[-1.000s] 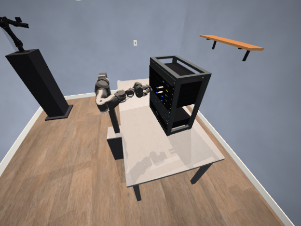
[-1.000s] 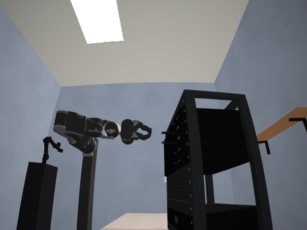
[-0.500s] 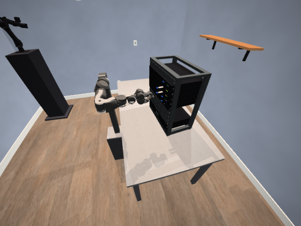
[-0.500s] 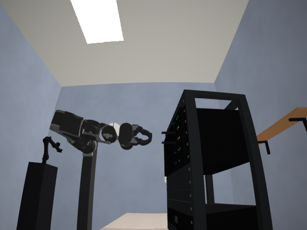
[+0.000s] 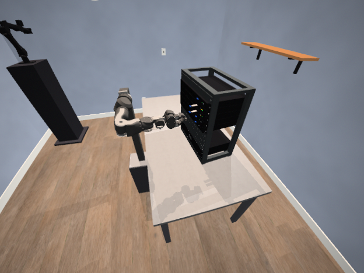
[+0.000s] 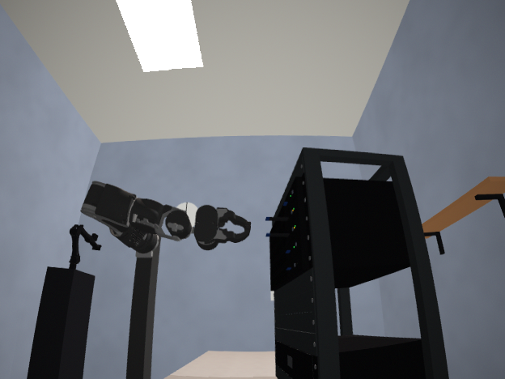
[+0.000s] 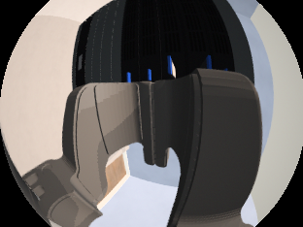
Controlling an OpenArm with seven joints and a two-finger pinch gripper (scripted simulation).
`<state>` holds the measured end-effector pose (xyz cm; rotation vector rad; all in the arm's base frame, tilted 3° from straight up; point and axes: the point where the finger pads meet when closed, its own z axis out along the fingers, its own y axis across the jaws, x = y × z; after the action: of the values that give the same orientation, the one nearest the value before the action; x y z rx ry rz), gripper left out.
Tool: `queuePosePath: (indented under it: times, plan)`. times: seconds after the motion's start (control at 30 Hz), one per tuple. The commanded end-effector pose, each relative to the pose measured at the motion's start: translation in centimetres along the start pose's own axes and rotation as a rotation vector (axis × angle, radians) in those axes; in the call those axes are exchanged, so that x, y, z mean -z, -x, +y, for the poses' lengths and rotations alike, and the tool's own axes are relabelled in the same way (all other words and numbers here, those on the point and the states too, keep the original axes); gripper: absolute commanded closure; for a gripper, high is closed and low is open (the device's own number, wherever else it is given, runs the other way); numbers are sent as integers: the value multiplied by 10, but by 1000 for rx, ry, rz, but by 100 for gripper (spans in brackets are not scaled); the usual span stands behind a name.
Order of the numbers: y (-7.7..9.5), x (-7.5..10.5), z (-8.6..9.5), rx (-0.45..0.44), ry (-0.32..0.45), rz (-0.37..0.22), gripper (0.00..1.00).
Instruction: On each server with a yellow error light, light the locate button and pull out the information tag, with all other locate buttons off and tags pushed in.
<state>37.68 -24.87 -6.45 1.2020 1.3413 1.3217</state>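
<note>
The black server rack (image 5: 216,112) stands on the table's far right part, its front facing my arm. Two information tags stick out of its front: an upper tag (image 5: 193,105) and one just below it (image 5: 192,111); they also show in the exterior view, upper (image 6: 272,219) and lower (image 6: 272,235). Small green, yellow and blue lights dot the server fronts (image 6: 292,226); I cannot tell which light belongs to which server. My gripper (image 5: 184,118) (image 6: 247,228) is shut and empty, a short way in front of the rack, apart from the tags. The wrist view shows the closed fingers (image 7: 155,150) and the rack behind them.
The pale table (image 5: 188,164) carries the rack. My arm's post (image 5: 137,146) stands at the table's left edge. A black pedestal (image 5: 44,100) stands far left and an orange wall shelf (image 5: 279,52) hangs at the right.
</note>
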Motion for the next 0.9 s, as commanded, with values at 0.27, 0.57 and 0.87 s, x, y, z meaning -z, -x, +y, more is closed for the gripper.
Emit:
queuePosePath:
  times: [0.27, 0.57, 0.87]
  plan:
    - [-1, -9, 2, 1, 9, 4, 100]
    - [-1, -37, 2, 1, 8, 3, 100]
    - [-1, -68, 2, 1, 7, 3, 100]
